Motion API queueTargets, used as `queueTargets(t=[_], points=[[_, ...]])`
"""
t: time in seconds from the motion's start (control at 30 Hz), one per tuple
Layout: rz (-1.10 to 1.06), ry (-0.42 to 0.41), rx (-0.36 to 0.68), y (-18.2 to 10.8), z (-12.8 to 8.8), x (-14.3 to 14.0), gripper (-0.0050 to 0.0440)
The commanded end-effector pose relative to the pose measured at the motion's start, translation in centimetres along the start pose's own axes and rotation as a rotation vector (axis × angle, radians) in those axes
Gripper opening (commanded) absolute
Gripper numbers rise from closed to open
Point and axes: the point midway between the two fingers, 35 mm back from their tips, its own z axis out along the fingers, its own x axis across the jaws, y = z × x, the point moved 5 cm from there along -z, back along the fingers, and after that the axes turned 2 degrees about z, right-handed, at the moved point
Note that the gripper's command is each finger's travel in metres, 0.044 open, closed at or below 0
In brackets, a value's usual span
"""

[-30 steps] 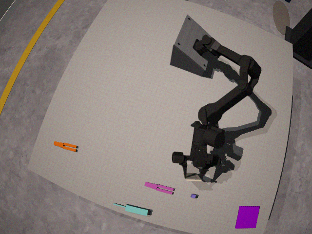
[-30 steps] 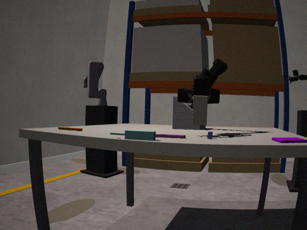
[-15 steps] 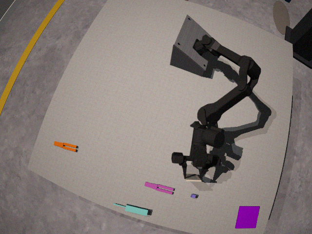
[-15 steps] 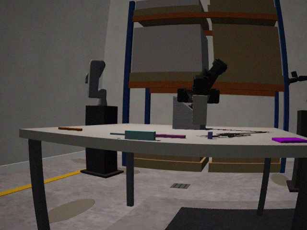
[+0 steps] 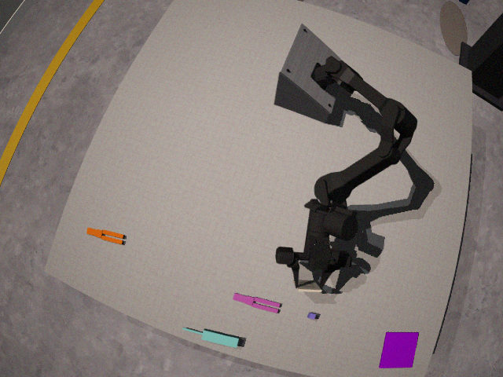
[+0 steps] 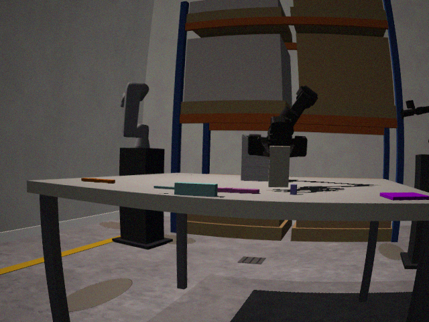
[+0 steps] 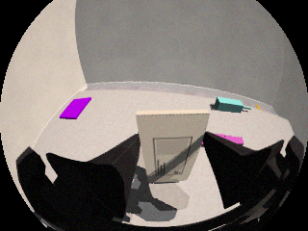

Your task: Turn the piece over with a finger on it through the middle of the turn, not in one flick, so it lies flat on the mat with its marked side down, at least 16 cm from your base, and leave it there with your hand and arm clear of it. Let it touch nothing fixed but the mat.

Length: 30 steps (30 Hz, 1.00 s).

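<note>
The piece [image 5: 310, 289] [image 6: 279, 168] [image 7: 172, 144] is a pale flat slab standing upright on its lower edge on the mat [image 5: 182, 162] [image 6: 138, 195] [image 7: 110, 131]. In the wrist view, the face turned to the camera carries a rectangular mark. My gripper [image 5: 314, 282] [image 6: 279, 149] [image 7: 172, 138] reaches down from above and is shut on the slab's two side edges near its top. The arm hides most of the slab in the top view. The slab stands well away from the grey base block [image 5: 304, 77] [image 6: 253, 166].
A magenta two-pronged piece [image 5: 255, 304] [image 6: 238, 190] [image 7: 227, 138] and a small purple cube [image 5: 313, 315] [image 6: 293, 189] lie close in front of the slab. A teal block [image 5: 220, 338] [image 6: 196, 189] [image 7: 229, 103], a flat purple square [image 5: 399, 349] [image 6: 403, 195] [image 7: 76, 108] and an orange piece [image 5: 107, 233] [image 6: 98, 180] lie farther off.
</note>
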Motion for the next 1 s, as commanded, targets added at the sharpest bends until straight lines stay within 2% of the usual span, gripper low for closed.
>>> queueTargets(t=[0.0, 0.27, 0.53, 0.97], points=[[0.001, -0.001, 0.005, -0.2, 0.1, 0.0, 0.0000], [0.001, -0.003, 0.000, -1.5, 0.6, -0.1, 0.0000], [0.001, -0.003, 0.000, -1.5, 0.6, -0.1, 0.0000], [-0.002, 0.003, -0.008, -2.1, -0.8, -0.1, 0.0000]])
